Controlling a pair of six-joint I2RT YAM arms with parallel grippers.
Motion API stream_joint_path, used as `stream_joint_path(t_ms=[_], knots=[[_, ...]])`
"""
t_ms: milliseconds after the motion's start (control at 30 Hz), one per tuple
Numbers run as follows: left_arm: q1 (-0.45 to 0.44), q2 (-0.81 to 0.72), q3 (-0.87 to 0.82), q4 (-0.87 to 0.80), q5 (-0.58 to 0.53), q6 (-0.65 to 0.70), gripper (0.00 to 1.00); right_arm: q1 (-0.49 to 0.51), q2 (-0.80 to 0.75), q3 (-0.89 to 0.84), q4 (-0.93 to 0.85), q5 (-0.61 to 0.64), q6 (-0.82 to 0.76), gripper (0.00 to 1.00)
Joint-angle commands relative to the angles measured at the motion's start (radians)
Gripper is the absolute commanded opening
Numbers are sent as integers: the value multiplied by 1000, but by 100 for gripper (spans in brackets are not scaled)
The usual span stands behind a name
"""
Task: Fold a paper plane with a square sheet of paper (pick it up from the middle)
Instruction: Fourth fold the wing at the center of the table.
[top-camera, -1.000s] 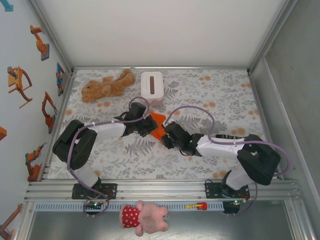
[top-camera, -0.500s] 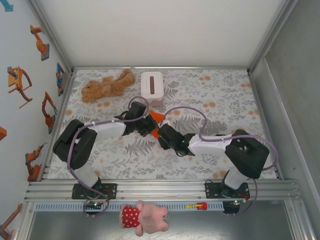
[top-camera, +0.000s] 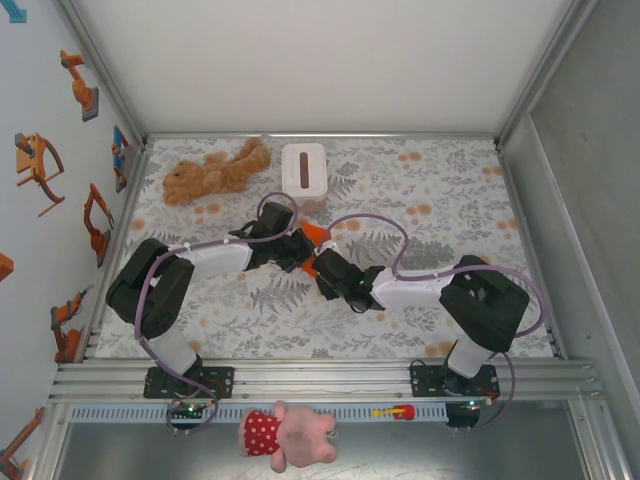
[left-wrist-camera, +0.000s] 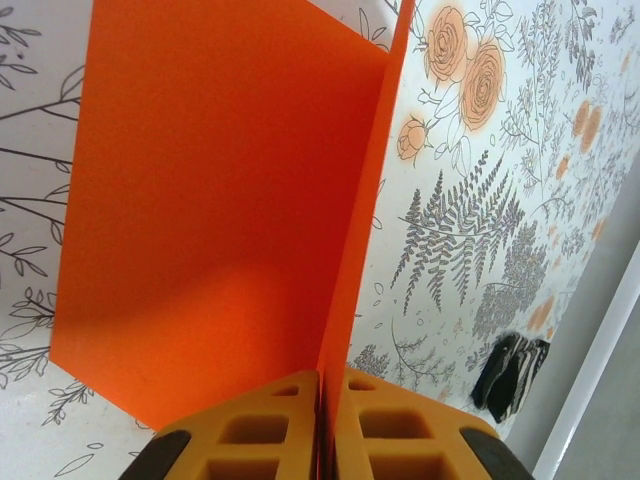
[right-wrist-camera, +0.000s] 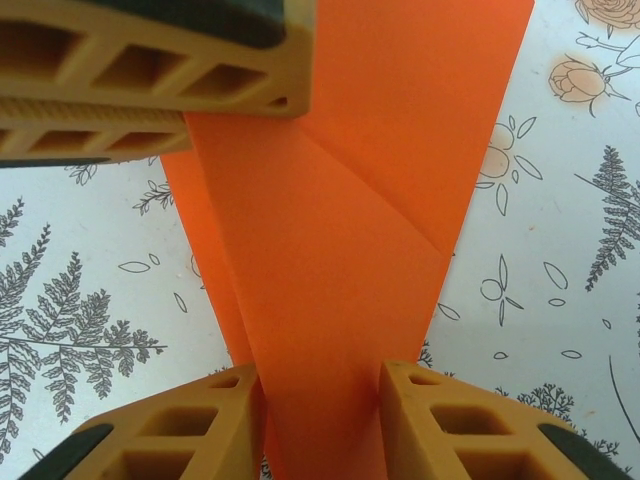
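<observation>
The orange square sheet of paper (top-camera: 317, 235) is held by my left gripper, folded, with most of it hidden under the arms. In the left wrist view its centre ridge (left-wrist-camera: 360, 200) stands upright and one flap (left-wrist-camera: 210, 200) spreads to the left. My left gripper (left-wrist-camera: 325, 380) is shut on that ridge; from above it (top-camera: 298, 250) sits just left of the paper. My right gripper (right-wrist-camera: 320, 400) is open around a creased, tapering band of the paper (right-wrist-camera: 330, 250), not yet gripping it. From above, the right gripper (top-camera: 324, 268) is close beside the left one.
A brown teddy bear (top-camera: 215, 170) and a white tissue box (top-camera: 303, 172) lie at the back of the table. A pink plush toy (top-camera: 290, 435) rests on the front rail. Enclosure walls bound the table left, right and back.
The right arm has slid left and pulled its elbow in, bringing its gripper closer to the left gripper and covering more of the paper. The left arm has barely moved.
</observation>
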Motion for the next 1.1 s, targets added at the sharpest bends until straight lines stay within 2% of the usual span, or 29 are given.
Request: stream_joint_path(t_ms=[0, 333, 567, 800, 1067], knots=[[2, 6, 20, -17, 10, -15, 13, 5, 6, 16, -8, 41, -1, 32], [41, -44, 2, -52, -4, 2, 27, 4, 5, 11, -12, 47, -23, 22], [68, -158, -48, -98, -81, 25, 41, 5, 4, 6, 0, 18, -32, 17], [77, -228, -140, -106, -118, 23, 45, 2, 0, 0, 13, -23, -42, 8], [68, -199, -225, 19, -57, -2, 45, -27, -16, -25, 63, -163, -50, 3]])
